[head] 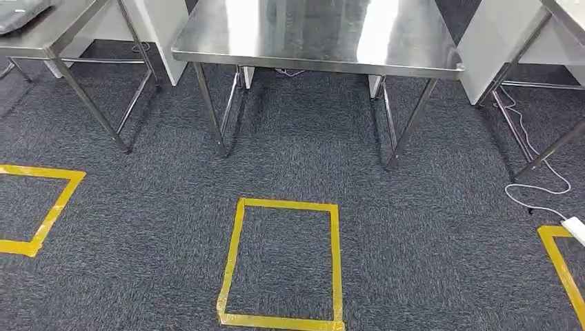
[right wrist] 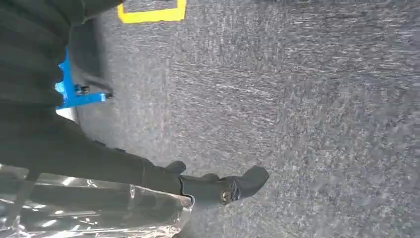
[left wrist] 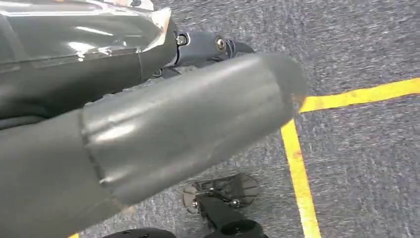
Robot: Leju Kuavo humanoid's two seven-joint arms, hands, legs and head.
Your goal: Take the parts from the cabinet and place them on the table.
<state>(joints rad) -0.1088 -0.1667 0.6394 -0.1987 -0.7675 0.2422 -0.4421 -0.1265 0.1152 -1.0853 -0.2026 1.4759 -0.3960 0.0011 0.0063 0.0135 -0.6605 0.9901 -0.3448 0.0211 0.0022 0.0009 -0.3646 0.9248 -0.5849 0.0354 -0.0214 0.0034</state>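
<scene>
A bare steel table point(head: 317, 63) stands straight ahead across the dark carpet. In the left wrist view my left hand point(left wrist: 163, 109) hangs over the floor. Its thick grey thumb point(left wrist: 198, 119) and dark fingers point(left wrist: 208, 45) hold nothing. In the right wrist view my right hand point(right wrist: 198, 186) also hangs low over the carpet, and its dark fingers point(right wrist: 228, 188) hold nothing either. The shiny clear plastic is wrapped on the hands themselves.
A yellow tape rectangle point(head: 238, 262) marks the carpet in front of the table, with others at far left point(head: 58, 200) and right point(head: 562, 265). Steel tables stand at left point(head: 55, 38) and right point(head: 569, 10). A white cable and power strip point(head: 574, 227) lie at right.
</scene>
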